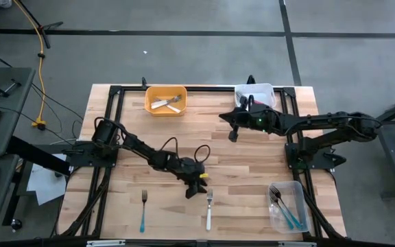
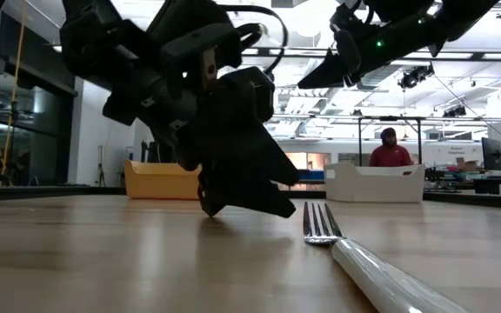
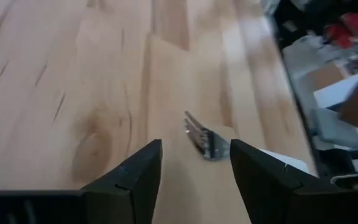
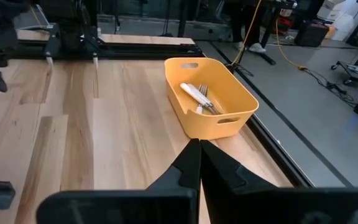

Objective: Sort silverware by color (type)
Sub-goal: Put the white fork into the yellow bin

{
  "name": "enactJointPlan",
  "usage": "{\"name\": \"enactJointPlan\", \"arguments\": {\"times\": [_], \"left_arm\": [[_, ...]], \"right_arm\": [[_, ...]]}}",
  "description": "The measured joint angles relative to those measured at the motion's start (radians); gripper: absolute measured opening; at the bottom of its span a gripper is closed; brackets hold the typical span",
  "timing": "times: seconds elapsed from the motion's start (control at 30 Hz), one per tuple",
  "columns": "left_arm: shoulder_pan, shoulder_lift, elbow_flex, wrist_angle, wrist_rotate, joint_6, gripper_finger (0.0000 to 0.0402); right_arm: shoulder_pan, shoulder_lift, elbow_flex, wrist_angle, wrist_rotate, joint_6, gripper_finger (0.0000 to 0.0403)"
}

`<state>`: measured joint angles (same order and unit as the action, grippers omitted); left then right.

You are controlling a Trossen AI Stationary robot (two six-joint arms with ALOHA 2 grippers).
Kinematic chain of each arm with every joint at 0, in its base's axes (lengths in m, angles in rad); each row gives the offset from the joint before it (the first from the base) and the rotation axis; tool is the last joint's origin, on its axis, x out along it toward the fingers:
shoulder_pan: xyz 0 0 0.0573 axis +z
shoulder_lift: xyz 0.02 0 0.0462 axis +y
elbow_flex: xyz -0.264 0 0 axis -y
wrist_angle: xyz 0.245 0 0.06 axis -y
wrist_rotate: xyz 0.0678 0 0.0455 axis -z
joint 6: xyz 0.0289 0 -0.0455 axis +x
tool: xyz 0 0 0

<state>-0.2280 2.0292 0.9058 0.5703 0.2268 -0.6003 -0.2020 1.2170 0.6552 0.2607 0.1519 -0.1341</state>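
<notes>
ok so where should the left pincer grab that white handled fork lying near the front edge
Best on the slim white plastic handle of the white-handled metal fork, coming straight down from above. It lies flat on the wooden table, tines pointing away from the front edge, so the open left pincer, now just beside the tines, should straddle the handle across its width. The right pincer waits higher up, shut.

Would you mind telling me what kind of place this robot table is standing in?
Probably a robotics lab or workshop: a wooden table on a bare concrete floor, a yellow cable trailing across it, and a person at benches under strip lights behind.
</notes>
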Motion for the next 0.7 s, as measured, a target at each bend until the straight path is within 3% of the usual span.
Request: {"name": "enactJointPlan", "arguments": {"times": [0.13,0.7], "left_arm": [[-0.009,-0.001,0.039,-0.105,-0.044,0.010,0.0182],[-0.032,0.016,0.126,-0.178,-0.081,0.081,0.0182]], "right_arm": [[0.000,0.000,0.000,0.005,0.001,0.004,0.0000],[0.062,0.001,0.000,0.030,0.011,0.040,0.0000]]}}
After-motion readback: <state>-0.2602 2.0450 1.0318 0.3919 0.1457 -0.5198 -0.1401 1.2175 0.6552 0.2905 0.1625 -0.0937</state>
